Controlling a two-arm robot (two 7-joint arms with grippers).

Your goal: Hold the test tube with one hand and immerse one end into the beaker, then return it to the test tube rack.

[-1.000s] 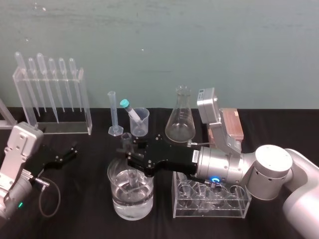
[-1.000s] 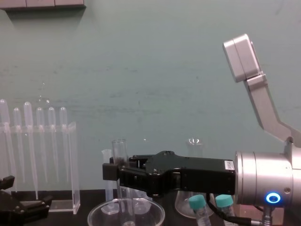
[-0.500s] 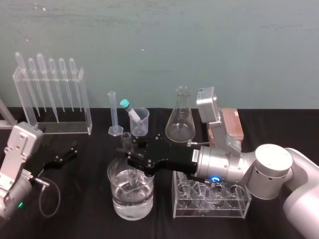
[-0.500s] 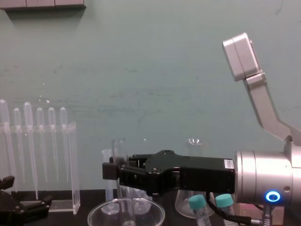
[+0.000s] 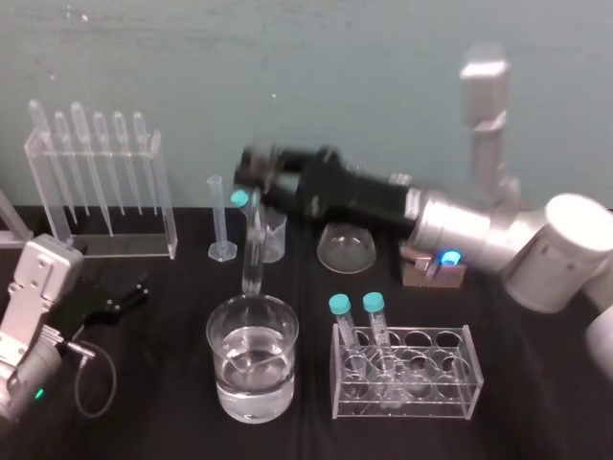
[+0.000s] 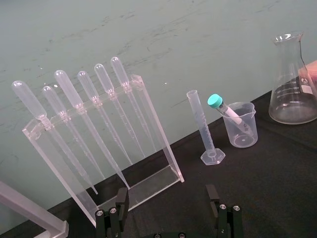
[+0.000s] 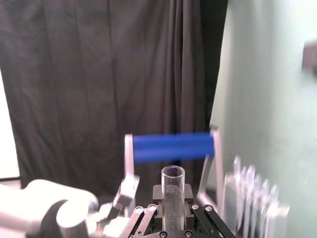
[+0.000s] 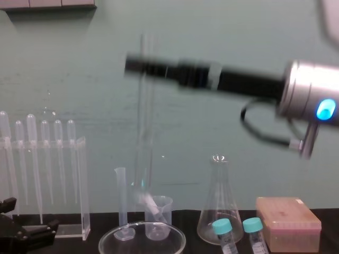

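**Glass test tube (image 5: 252, 251) held upright over the beaker (image 5: 251, 395)**

Right gripper (image 5: 252, 172) reaches in from the right, high over the front middle of the black desk (image 5: 172, 417), fingers clamped on the tube's upper part. Left gripper (image 6: 167, 198) rests near the left edge, fingers apart. Test tube rack (image 5: 467, 379) stands front right, holding two teal-capped tubes (image 5: 339, 306). The beaker, part full of water, sits just left of it; the tube's lower end hangs above its rim.
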